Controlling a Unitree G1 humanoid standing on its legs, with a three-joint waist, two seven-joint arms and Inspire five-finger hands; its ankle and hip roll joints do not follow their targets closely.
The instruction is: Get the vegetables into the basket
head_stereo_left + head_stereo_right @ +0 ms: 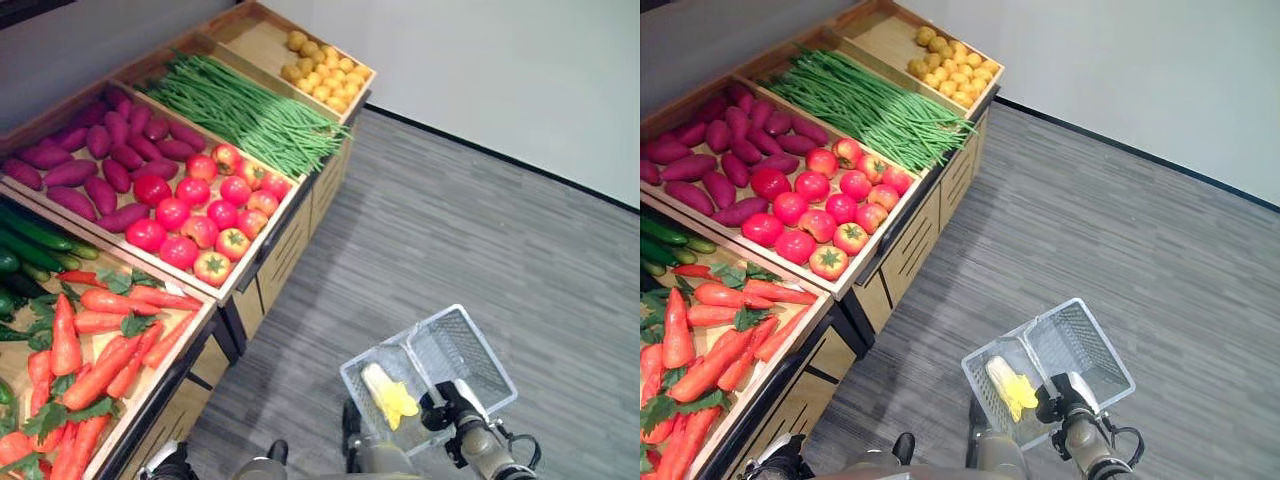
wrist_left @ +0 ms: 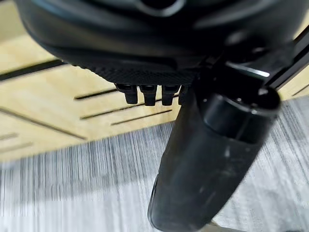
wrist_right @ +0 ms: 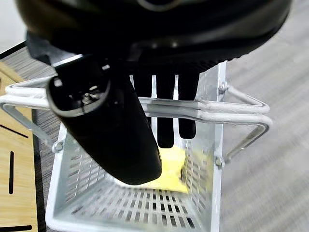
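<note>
The right hand (image 3: 159, 104) is carrying the wire basket (image 1: 470, 345), fingers hooked under its handles with a yellow-leaved cabbage (image 1: 385, 392) inside, while the left hand (image 2: 145, 92), fingers relaxed and empty, is hanging nearer the carrots (image 1: 100, 350) lying forward-left.

**What we cannot make out**

We see the carrots (image 1: 95, 365) and cucumbers (image 1: 30, 245) run off the picture's edge, so their trays' full extent is unknown. In the basket (image 1: 1095, 355), the yellow item (image 3: 169, 169) sits partly behind the right hand (image 3: 164, 116), but we can tell it is a cabbage. The left hand (image 2: 149, 94) shows just short finger ends under its bulk; they are spread open.
</note>
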